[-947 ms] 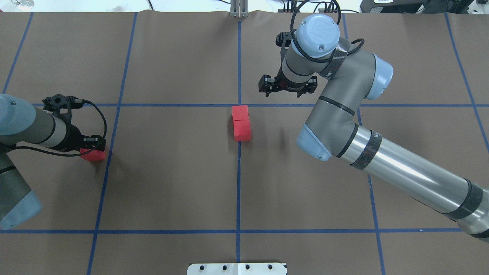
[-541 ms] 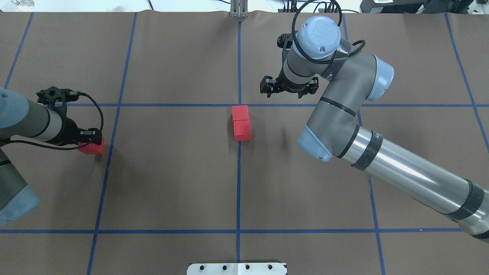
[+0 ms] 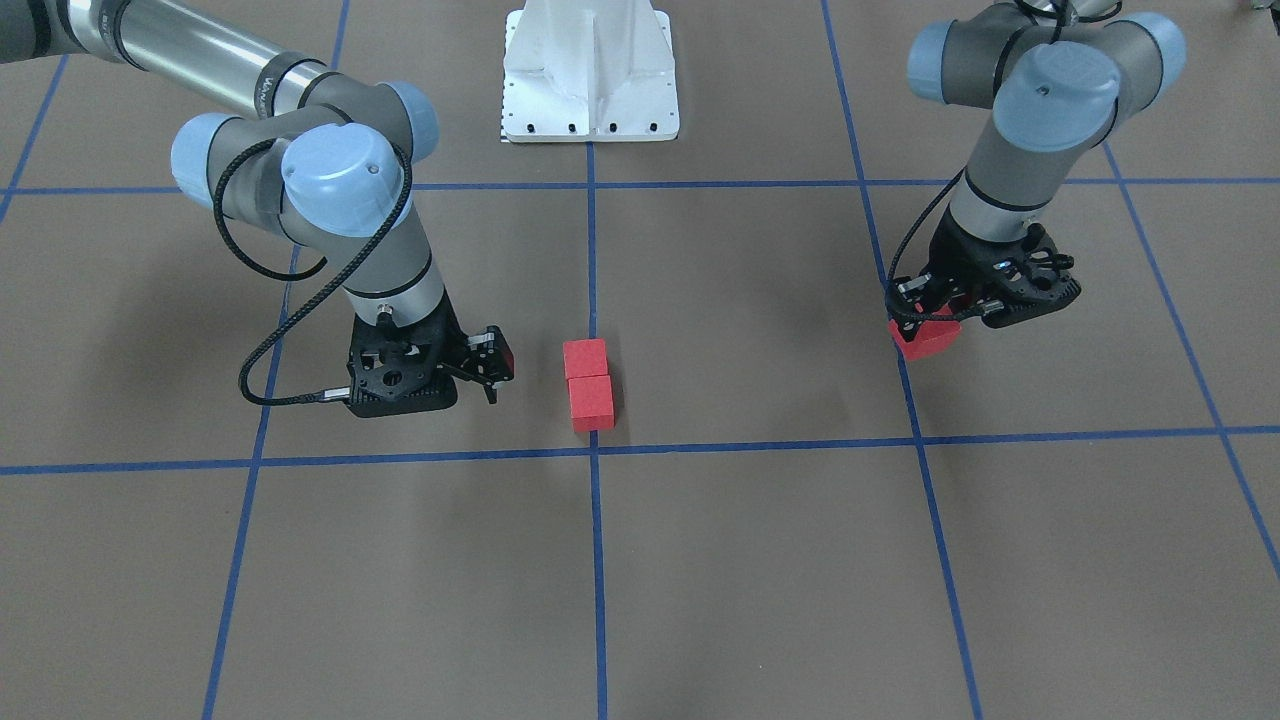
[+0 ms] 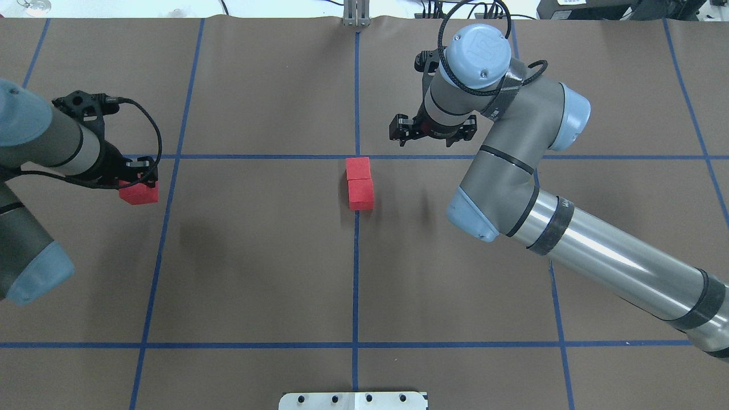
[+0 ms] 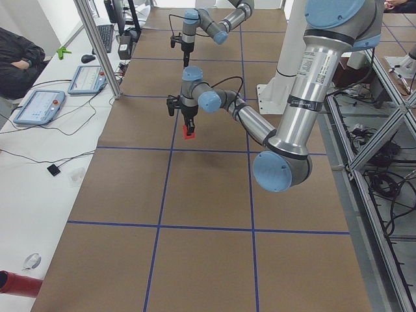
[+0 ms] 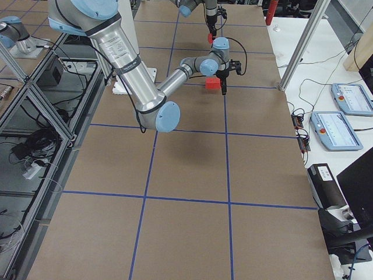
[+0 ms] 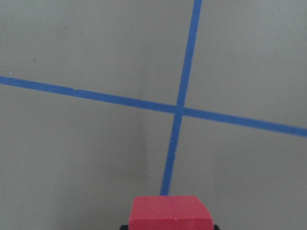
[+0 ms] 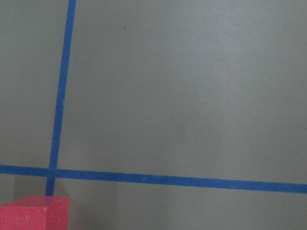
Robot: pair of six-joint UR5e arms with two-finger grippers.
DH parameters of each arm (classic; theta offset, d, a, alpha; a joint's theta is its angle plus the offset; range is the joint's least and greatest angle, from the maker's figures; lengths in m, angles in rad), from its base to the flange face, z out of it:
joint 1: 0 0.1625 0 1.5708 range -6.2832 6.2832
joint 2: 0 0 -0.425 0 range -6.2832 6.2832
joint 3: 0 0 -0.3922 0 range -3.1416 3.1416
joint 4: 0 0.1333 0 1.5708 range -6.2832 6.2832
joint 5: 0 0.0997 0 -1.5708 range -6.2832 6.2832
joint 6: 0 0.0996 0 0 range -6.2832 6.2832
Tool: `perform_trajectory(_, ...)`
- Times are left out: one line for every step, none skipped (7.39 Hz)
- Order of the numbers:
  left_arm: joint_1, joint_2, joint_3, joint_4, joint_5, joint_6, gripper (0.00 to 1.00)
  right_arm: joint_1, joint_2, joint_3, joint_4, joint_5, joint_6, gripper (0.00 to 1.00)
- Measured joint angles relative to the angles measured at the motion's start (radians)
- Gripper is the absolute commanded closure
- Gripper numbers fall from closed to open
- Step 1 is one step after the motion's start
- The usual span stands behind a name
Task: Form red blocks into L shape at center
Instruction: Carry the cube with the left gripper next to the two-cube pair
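Note:
Two red blocks [image 4: 357, 168] [image 4: 360, 193] lie touching in a short row on the brown floor, just on the robot's side of the center tape crossing [image 4: 356, 156]; they also show in the front view [image 3: 585, 358] [image 3: 591, 398]. My left gripper [image 4: 138, 183] is shut on the third red block [image 4: 138, 193] and holds it above the floor at the far left [image 3: 925, 338]; the left wrist view shows it [image 7: 171, 213] between the fingers. My right gripper [image 4: 431, 132] hangs open and empty just beyond and right of the row. The right wrist view catches one block's corner [image 8: 33, 213].
The white robot base plate [image 4: 353, 400] sits at the near edge. A metal post [image 4: 356, 14] stands at the far edge. A side table with tablets [image 5: 39, 107] runs along the operators' side. Blue tape lines [image 4: 171, 156] grid the floor.
My left gripper has lifted the third red block off the floor and carried it away from the robot, toward the far tape line. The right gripper has drifted slightly farther from the row.

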Motion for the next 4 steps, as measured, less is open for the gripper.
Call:
perform_trajectory(-0.001, -0.097, 0.067, 0.035, -0.001, -0.166, 1.0, 0.03, -0.039, 0.029, 0.001, 0.028, -0.057, 0.01)
perform_trajectory(0.002, -0.185, 0.137, 0.046, -0.002, -0.351, 1.0, 0.068, -0.084, 0.057, 0.002, 0.071, -0.112, 0.01)
perform_trajectory(0.006, -0.26, 0.201, 0.049, -0.004, -0.522, 1.0, 0.108, -0.127, 0.081, 0.003, 0.117, -0.159, 0.01)
perform_trajectory(0.015, -0.326, 0.266, 0.054, -0.014, -0.662, 1.0, 0.137, -0.164, 0.093, 0.004, 0.162, -0.188, 0.01)
